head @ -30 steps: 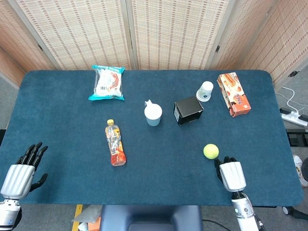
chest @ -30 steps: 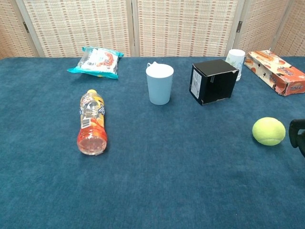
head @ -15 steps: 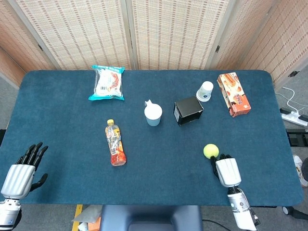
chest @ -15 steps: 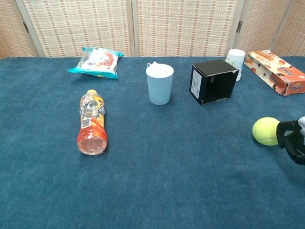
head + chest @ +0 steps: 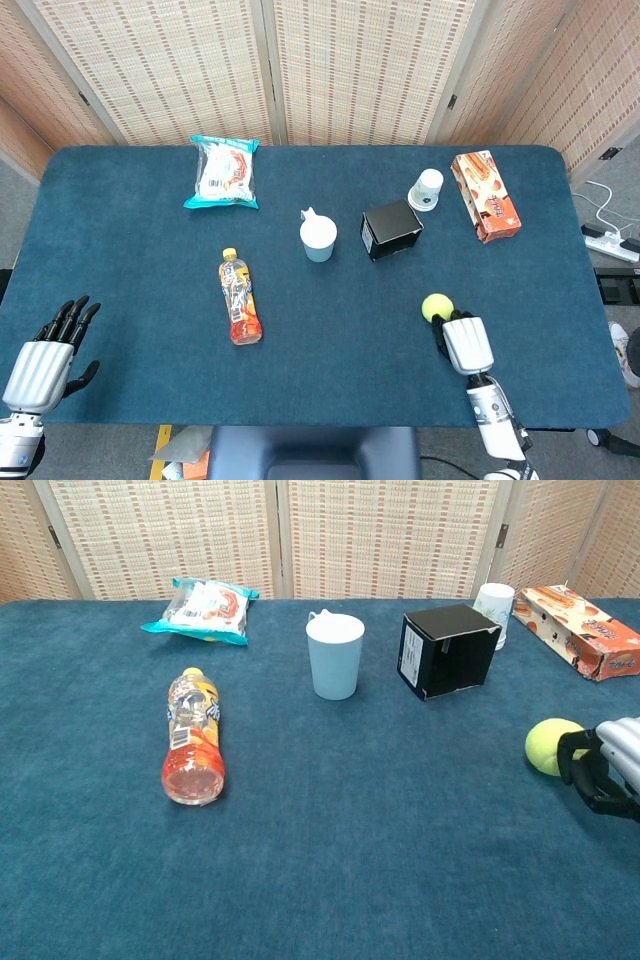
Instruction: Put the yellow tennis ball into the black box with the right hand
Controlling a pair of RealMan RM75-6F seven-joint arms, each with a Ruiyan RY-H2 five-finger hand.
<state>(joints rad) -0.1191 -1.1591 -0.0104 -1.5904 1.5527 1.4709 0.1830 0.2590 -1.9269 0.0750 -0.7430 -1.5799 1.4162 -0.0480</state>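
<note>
The yellow tennis ball (image 5: 436, 306) (image 5: 546, 746) lies on the blue table near the front right. My right hand (image 5: 462, 342) (image 5: 605, 768) is right in front of it, its dark fingers curved against the ball's near right side without closing round it. The black box (image 5: 391, 229) (image 5: 447, 649) stands further back and a little left, its opening facing me. My left hand (image 5: 45, 362) hangs off the table's front left corner, fingers spread, holding nothing; the chest view does not show it.
A light blue cup (image 5: 318, 238) (image 5: 335, 655) stands left of the box. A drink bottle (image 5: 240, 297) (image 5: 192, 738) lies left of centre. A snack bag (image 5: 224, 172), a white paper cup (image 5: 427, 189) and an orange carton (image 5: 485, 196) sit at the back.
My right hand has moved forward and left up to the tennis ball, and its fingers now touch it. The ball has shifted slightly left. The left hand is unmoved.
</note>
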